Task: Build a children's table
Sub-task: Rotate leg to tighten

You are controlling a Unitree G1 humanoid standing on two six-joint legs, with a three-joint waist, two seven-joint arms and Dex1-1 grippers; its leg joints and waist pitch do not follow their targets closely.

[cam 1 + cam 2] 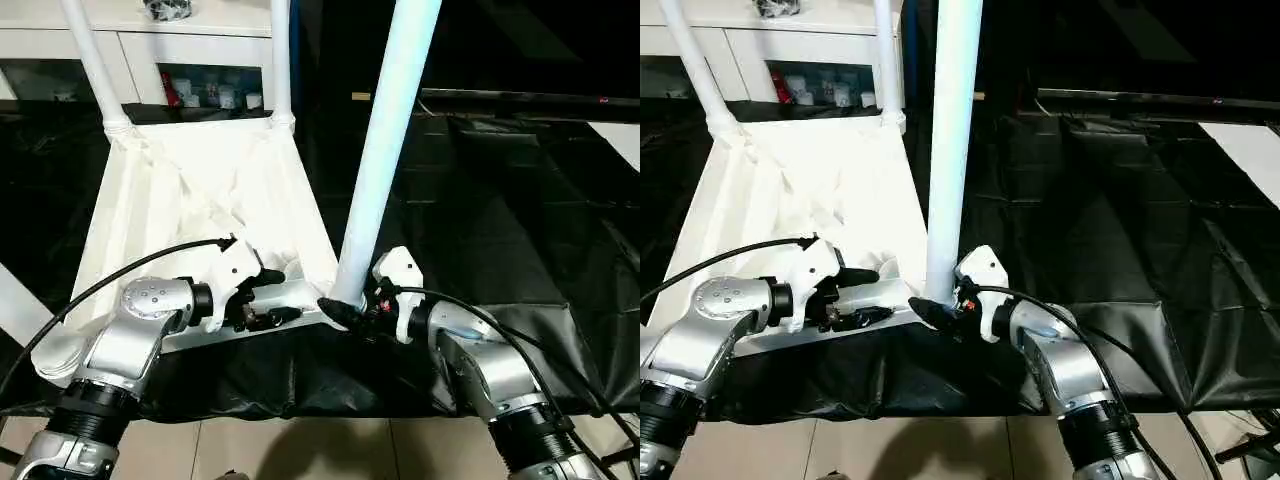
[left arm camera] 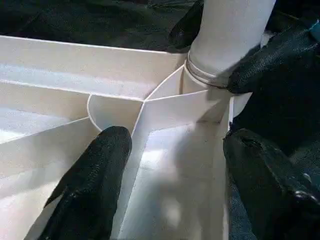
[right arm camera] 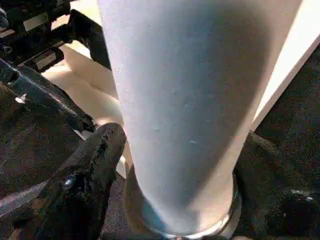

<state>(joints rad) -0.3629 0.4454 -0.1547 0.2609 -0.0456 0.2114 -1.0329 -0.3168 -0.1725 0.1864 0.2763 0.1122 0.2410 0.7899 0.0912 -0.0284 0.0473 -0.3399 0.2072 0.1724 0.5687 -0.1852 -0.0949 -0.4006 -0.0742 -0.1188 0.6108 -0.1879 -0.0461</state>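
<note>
Tabletop (image 1: pixel 200 200): white plastic, lying underside up on the black-covered surface (image 1: pixel 500 230), ribs exposed; two far legs, far-left leg (image 1: pixel 92 60) and far-right leg (image 1: pixel 281 60), standing in their corner sockets; fourth leg (image 1: pixel 385 150) upright at the near-right corner socket (image 2: pixel 200 75), its base at the socket collar, full seating not confirmed; right gripper (image 1: pixel 345 310) closed around the base of the fourth leg; left gripper (image 1: pixel 262 295) with fingers (image 2: pixel 95 175) spread apart over the ribs beside that socket, holding the tabletop's near edge between them; near-left corner carries a leg, running out of view at the left edge; judged status: past halfway, on the last leg, then turning upright; white cabinet (image 1: pixel 200 50) behind.
</note>
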